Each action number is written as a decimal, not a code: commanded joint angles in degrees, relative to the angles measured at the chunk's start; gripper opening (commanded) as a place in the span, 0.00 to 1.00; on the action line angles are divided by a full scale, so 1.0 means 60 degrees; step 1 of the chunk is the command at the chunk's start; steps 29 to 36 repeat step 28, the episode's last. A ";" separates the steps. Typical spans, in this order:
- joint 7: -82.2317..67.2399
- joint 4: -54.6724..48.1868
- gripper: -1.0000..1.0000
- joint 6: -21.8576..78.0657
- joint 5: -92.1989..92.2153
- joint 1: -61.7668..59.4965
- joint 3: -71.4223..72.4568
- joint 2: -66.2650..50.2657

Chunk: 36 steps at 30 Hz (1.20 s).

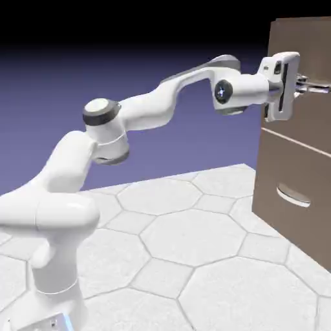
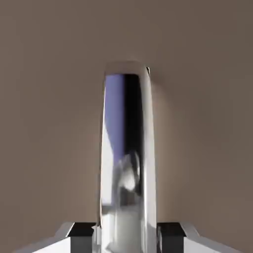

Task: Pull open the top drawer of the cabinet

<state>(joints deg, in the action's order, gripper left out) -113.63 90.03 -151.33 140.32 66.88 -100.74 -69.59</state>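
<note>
**Gripper clamped on the top handle**

Two-finger grey gripper (image 2: 126,236) is closed on the slim silver arched handle (image 2: 126,148) of the flat taupe-brown top drawer (image 1: 304,58), high on the tall taupe-brown cabinet (image 1: 291,194) at the exterior view's right.

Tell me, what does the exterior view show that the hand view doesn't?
Only the exterior view shows the white arm reaching across the tiled floor to the cabinet, plus the lower drawer's handle and the pale seam between the fronts. Only the hand view shows the silver handle up close, mirror-like, with the two grey fingertips pressed against its sides. Both show the gripper shut on the top drawer's handle and the top drawer with its taupe-brown front.
</note>
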 commanded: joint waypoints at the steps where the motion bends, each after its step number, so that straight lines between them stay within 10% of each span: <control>1: -0.0124 0.0345 0.00 0.0086 0.0043 0.0265 -0.0107 0.0016; 21: -0.1210 0.7074 0.00 0.1284 -0.0711 0.6169 -0.3072 -0.0547; 22: -0.1210 0.7074 1.00 0.1284 -0.0711 0.6169 -0.3072 -0.0547; 36: -0.1086 0.8362 1.00 0.1249 -0.1338 0.7565 -0.3855 -0.0966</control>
